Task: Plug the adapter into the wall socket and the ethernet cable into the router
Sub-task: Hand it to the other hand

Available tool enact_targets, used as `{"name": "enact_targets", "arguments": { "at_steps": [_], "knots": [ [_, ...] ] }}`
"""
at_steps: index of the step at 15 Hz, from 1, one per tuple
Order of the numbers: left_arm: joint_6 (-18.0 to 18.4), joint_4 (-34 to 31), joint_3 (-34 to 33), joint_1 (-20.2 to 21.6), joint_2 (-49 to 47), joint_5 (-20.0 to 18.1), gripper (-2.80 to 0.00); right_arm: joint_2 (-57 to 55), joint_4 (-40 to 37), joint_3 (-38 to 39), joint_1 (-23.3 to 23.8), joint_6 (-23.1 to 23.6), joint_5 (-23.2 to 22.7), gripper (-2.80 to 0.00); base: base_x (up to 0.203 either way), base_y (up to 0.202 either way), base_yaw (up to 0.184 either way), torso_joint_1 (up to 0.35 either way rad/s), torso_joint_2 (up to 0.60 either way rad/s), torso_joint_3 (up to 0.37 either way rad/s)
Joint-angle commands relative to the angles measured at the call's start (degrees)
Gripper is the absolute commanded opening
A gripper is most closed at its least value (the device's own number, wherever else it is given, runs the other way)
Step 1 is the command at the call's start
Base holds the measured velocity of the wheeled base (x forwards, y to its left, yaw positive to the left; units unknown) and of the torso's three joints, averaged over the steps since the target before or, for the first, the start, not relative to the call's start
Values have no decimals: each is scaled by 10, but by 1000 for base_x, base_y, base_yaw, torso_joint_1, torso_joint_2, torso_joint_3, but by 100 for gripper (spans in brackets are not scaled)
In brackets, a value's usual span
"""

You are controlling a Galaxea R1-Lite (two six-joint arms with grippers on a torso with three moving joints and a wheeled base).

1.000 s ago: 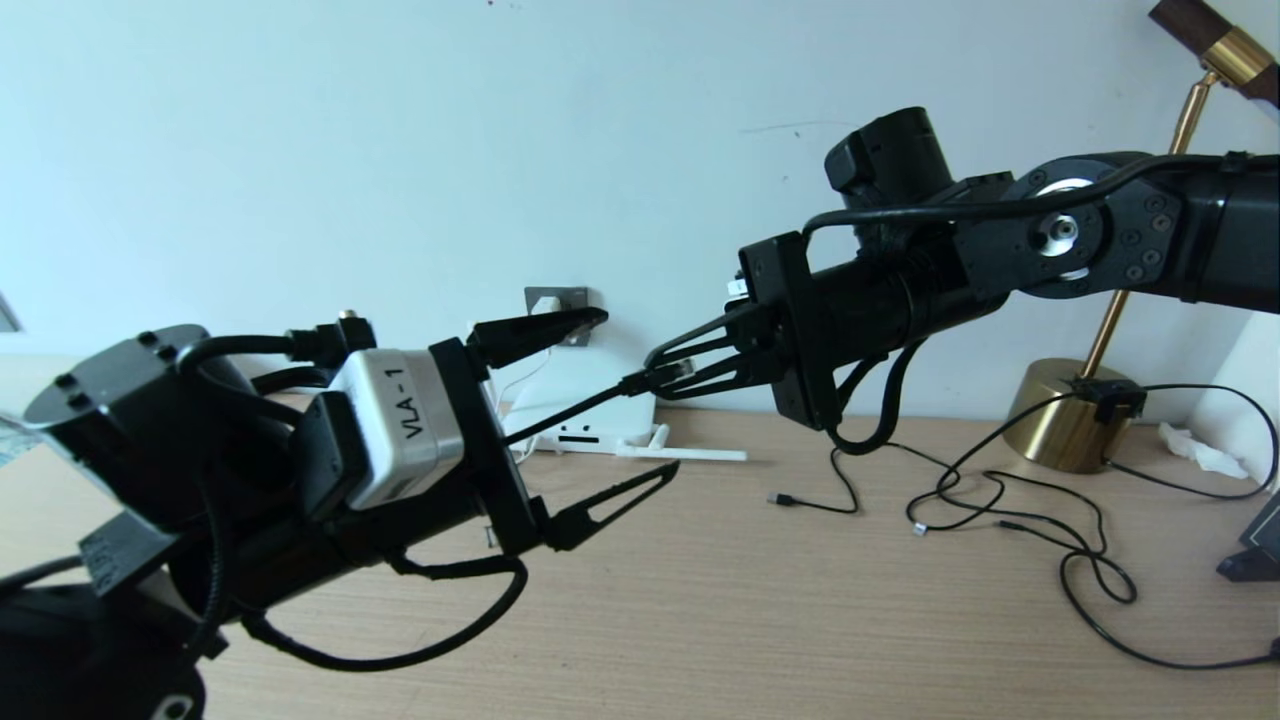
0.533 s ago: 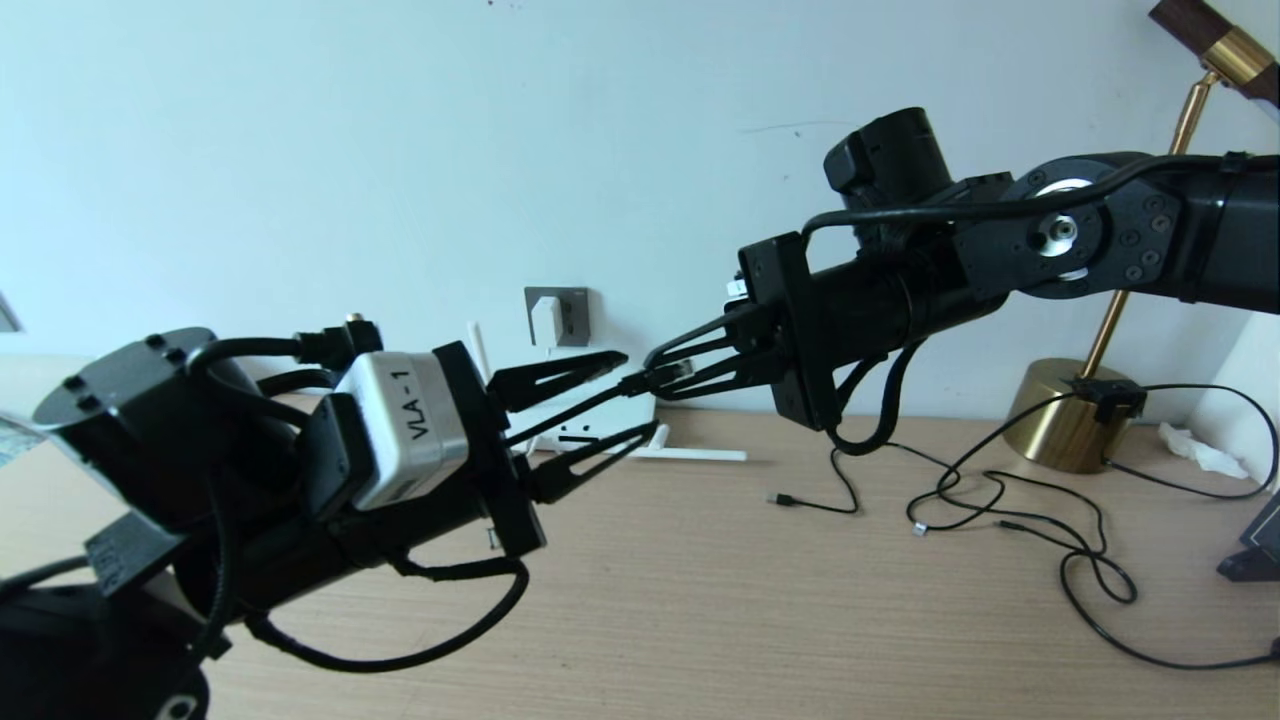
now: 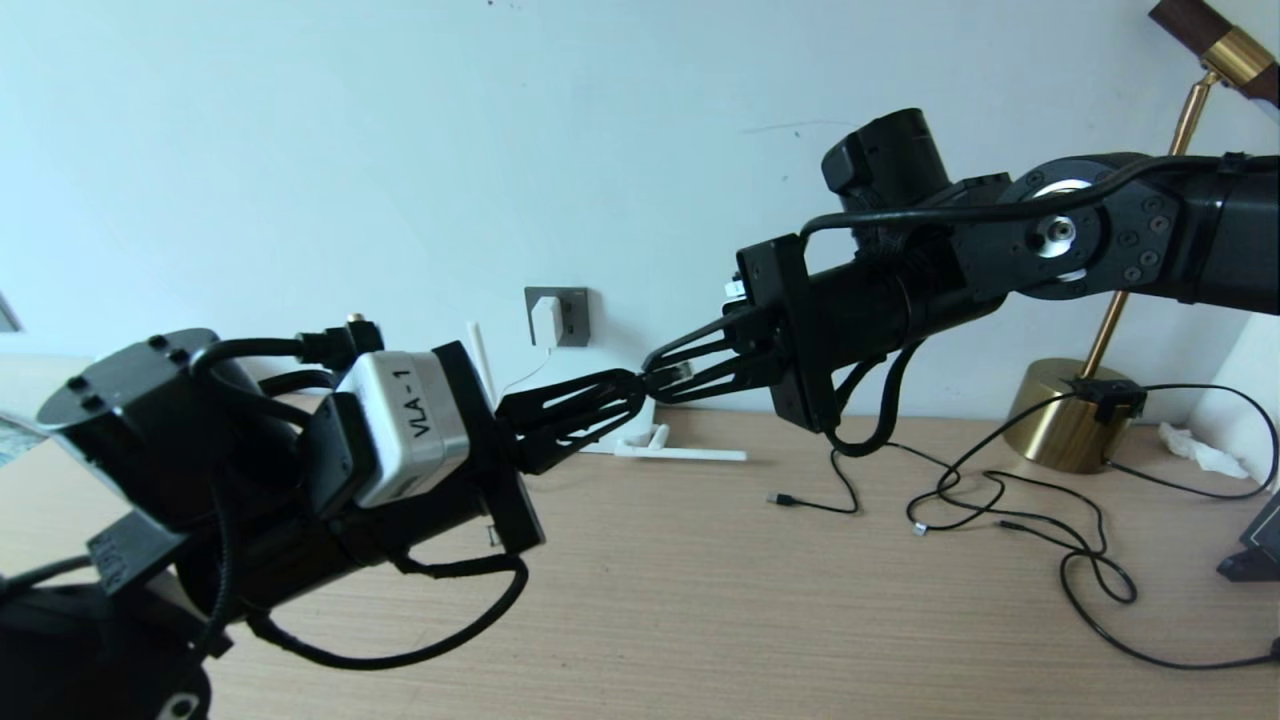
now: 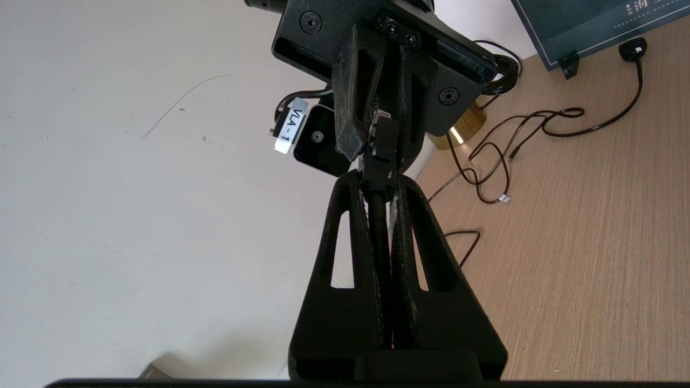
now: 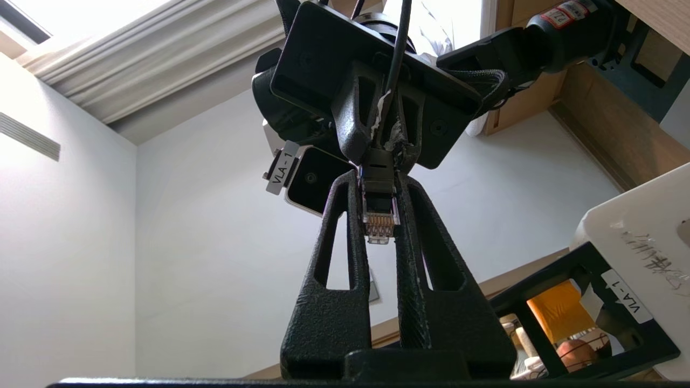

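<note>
The white adapter (image 3: 546, 320) sits in the dark grey wall socket (image 3: 572, 315), with its thin white cord hanging down. Above the table, my two grippers meet tip to tip on the black ethernet cable (image 4: 379, 226). My right gripper (image 3: 660, 378) is shut on the cable's clear plug (image 5: 380, 220). My left gripper (image 3: 628, 392) is shut on the cable just behind that plug. In the wrist views, the left gripper (image 4: 377, 180) pinches the cable and the right gripper (image 5: 377, 183) pinches the plug. My left fingers hide most of the router; one white antenna (image 3: 690, 455) lies flat on the table.
Thin black cables (image 3: 1010, 505) loop over the wooden table at the right. A brass lamp base (image 3: 1060, 415) stands by the wall, with crumpled white paper (image 3: 1200, 452) beside it. A dark stand (image 3: 1255, 550) sits at the right edge.
My left gripper's fingers have closed from wide open onto the ethernet cable behind the plug. The right gripper has kept its hold and barely moved.
</note>
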State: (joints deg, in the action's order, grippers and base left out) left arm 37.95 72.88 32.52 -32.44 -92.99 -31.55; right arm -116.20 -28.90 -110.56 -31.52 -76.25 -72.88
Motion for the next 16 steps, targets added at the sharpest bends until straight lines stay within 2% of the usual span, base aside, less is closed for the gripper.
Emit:
{"name": "enact_targets", "arguments": {
  "at_steps": [1,2,3,9,11,14,15,16],
  "knots": [
    [2,3,0,0,-1,-2,-280,2,-1,0,0,0,-6,-280,0,0,0,0,0,0],
    [2,3,0,0,0,-2,-280,3,-1,0,-1,0,-6,-280,0,0,0,0,0,0],
    [2,3,1,0,0,-2,-280,4,-2,0,-1,0,-6,0,0,0,0,0,0,0],
    [-1,3,-3,1,7,-1,-280,6,-3,7,3,0,-2,0,0,0,0,0,0,0],
    [-37,0,-21,5,24,5,-280,21,-2,24,27,3,-2,0,0,0,0,0,0,0],
    [-130,-4,-65,6,51,60,-280,83,-2,62,90,34,0,0,0,0,0,0,0,0],
    [-167,-3,-82,7,58,85,-280,116,-2,83,110,55,1,-280,0,0,0,0,0,0],
    [-200,-2,-96,8,65,112,-280,151,-2,108,127,78,4,-280,0,0,0,0,0,0]
  ]
}}
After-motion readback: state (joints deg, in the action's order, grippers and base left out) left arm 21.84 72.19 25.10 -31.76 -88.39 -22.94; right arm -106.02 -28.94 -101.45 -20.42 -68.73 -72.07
